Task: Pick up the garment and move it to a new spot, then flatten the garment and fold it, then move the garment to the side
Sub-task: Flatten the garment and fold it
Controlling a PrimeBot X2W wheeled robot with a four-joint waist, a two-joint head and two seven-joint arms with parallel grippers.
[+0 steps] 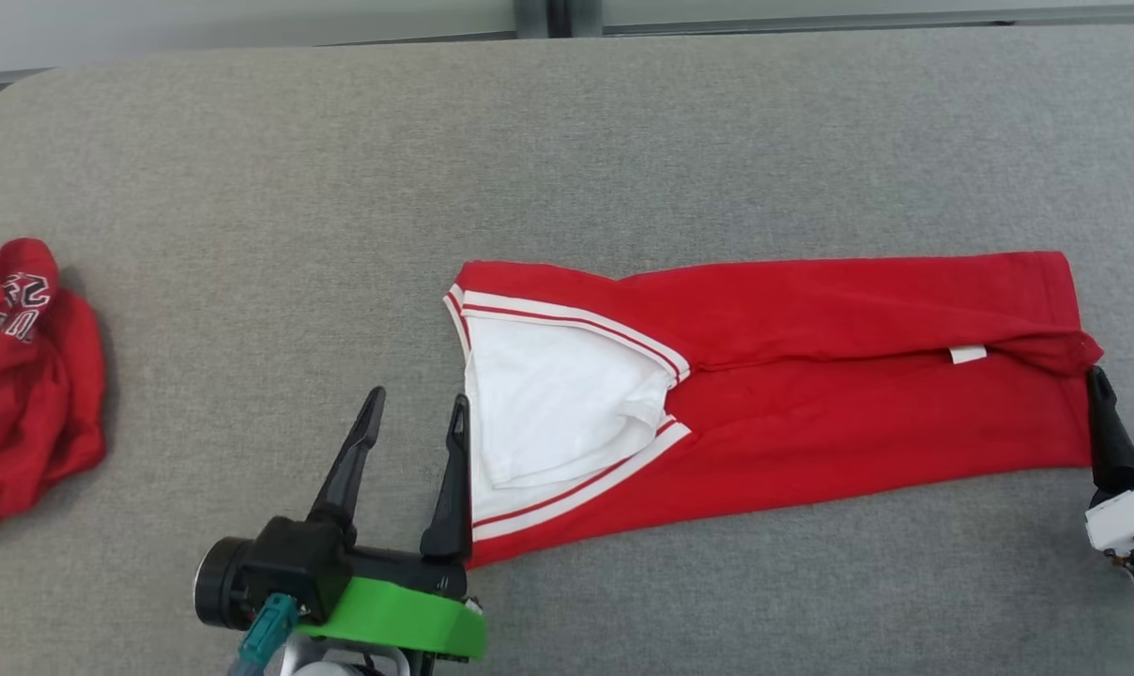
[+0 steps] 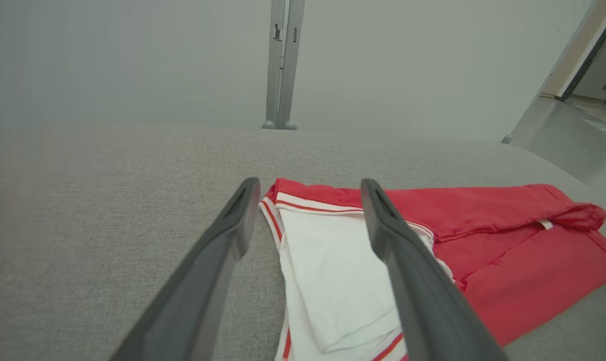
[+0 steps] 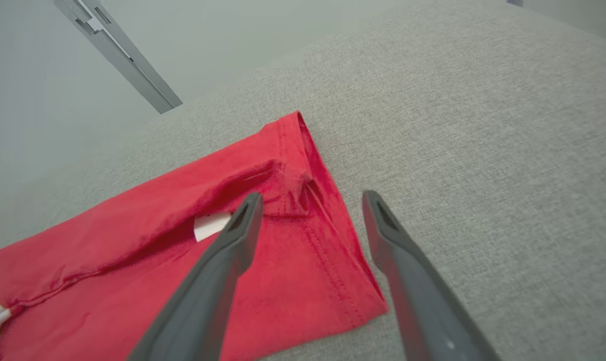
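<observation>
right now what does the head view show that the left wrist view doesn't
Head view adds: a crumpled red garment with lettering, far left. Left wrist view adds: a doorway frame, upper right. Both: the long folded red garment with white striped trim, the grey fabric table, the open left gripper beside the trim.

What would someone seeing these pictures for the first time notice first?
The long red garment with a white-trimmed end, folded into a strip across the middle and right of the grey surface. The left gripper stands open at its white end and the right gripper open at its red end. A crumpled red garment sits at the surface's left edge.
</observation>
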